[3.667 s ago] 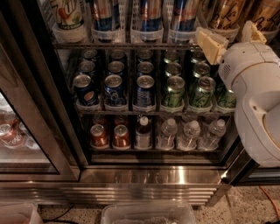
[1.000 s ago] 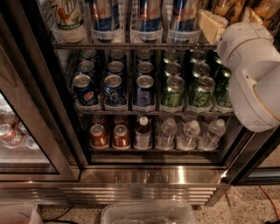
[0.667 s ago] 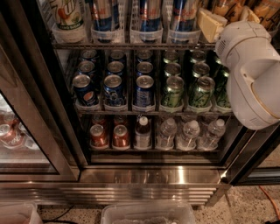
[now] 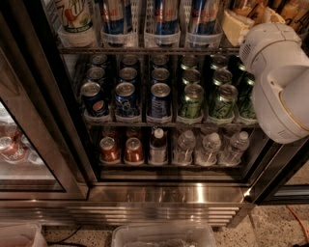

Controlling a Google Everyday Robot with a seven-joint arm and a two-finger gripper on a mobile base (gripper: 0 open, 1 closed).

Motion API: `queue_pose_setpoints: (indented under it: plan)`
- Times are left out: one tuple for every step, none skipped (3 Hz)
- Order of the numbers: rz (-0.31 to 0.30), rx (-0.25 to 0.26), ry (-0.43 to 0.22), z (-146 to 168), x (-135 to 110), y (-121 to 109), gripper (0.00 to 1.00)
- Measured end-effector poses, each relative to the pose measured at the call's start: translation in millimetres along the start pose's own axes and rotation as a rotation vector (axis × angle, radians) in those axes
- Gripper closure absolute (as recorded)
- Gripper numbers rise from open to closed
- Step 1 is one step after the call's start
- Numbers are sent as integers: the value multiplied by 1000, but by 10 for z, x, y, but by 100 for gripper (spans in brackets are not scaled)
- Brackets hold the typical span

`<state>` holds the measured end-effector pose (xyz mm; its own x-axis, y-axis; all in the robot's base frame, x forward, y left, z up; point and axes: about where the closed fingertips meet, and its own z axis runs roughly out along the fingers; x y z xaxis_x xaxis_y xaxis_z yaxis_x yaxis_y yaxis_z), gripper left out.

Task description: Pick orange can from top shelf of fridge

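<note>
Your cream gripper [image 4: 253, 20] is up at the right end of the grey wire top shelf [image 4: 145, 49] in the big dark-framed drinks fridge [image 4: 169, 193]. You cannot tell if it is gripping anything. The copper-orange metal can [image 4: 244, 6] sits just behind it. That shelf also has three tall blue-silver cans [image 4: 166, 14]. Below, count nine blue cans [image 4: 126, 96], one with a round Pepsi badge, four red-brown cans [image 4: 133, 149] and three clear water bottles [image 4: 210, 147].
</note>
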<state>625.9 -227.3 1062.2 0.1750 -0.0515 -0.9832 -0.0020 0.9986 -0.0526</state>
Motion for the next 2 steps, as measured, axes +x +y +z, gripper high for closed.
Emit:
queue_pose_setpoints:
  plan:
    - [0, 0, 0, 0, -3, 0, 100]
    - [0, 0, 0, -3, -27, -1, 100]
